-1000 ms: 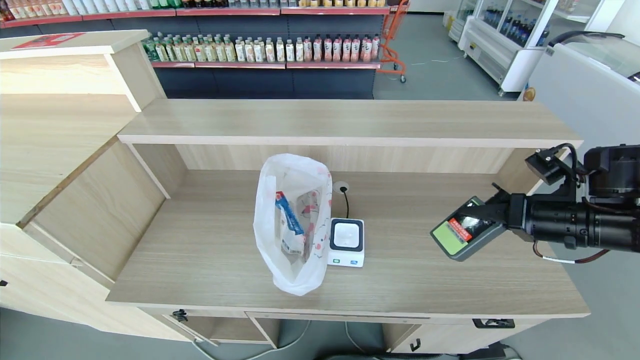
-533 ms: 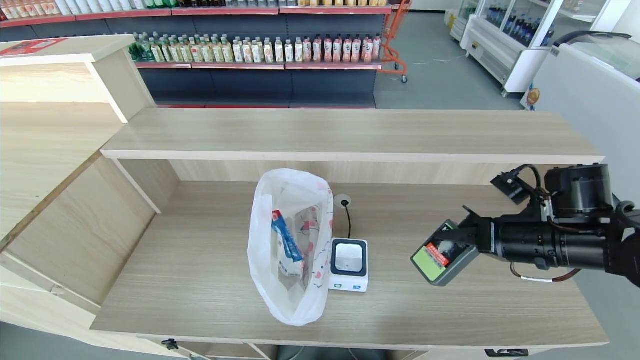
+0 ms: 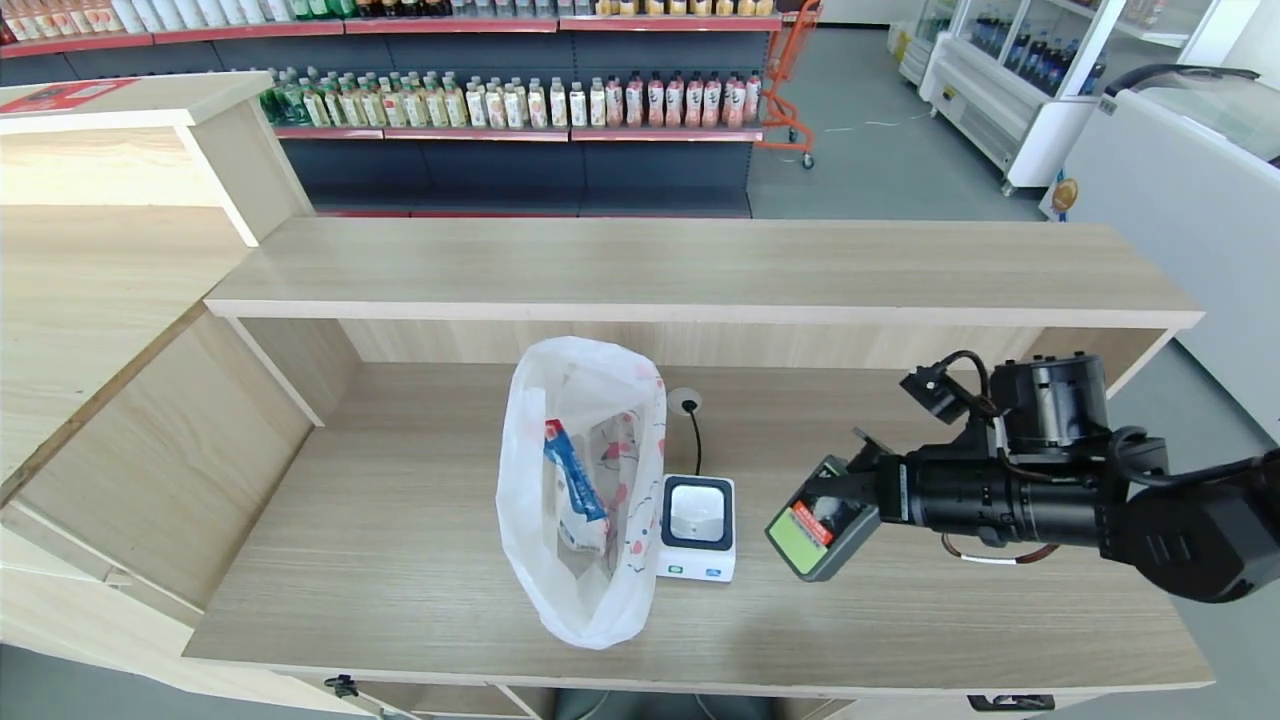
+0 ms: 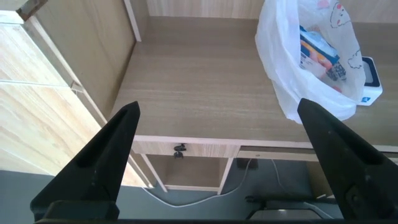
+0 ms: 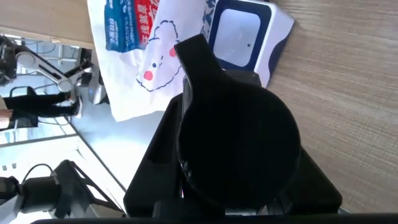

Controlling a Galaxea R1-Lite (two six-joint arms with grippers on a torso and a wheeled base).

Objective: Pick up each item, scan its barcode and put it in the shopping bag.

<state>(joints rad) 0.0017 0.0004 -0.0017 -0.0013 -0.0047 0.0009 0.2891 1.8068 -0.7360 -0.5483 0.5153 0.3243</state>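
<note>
**Pack held beside the scanner, barcode not yet read**

The right gripper point(image 3: 858, 487) is clamped on 1 end of a dark pack point(image 3: 815, 525). It carries the pack clear of the counter point(image 3: 400, 520) at 3 o'clock of the scanner point(image 3: 697, 528), near it but not over it. The pack is tilted, with its green and red label turned up and toward the bag. I cannot tell where the barcode sits. Gripping by the end leaves the broad faces free, which I judge is deliberate, since any face can meet the reader without a finger in the way.

The scanner stands with its window facing up, just beside the shopping bag point(image 3: 585, 490) at the bag's 3 o'clock. Its cable point(image 3: 693, 430) runs off toward 12 o'clock. The pairing makes sense, because a short swing would take a scanned item from window to bag mouth. The bag stands open and slumped with 1 blue packet point(image 3: 575, 470) already inside, so the task looks part done.

The left gripper point(image 4: 217, 124) has its fingers wide apart and holds nothing. It hangs off the counter's near edge at about 7 o'clock of the bag, probably so as not to crowd the right arm.

Next, in my judgement, the pack must come over the window with its barcode face down. The risk is brushing the bag's loose rim.
</note>
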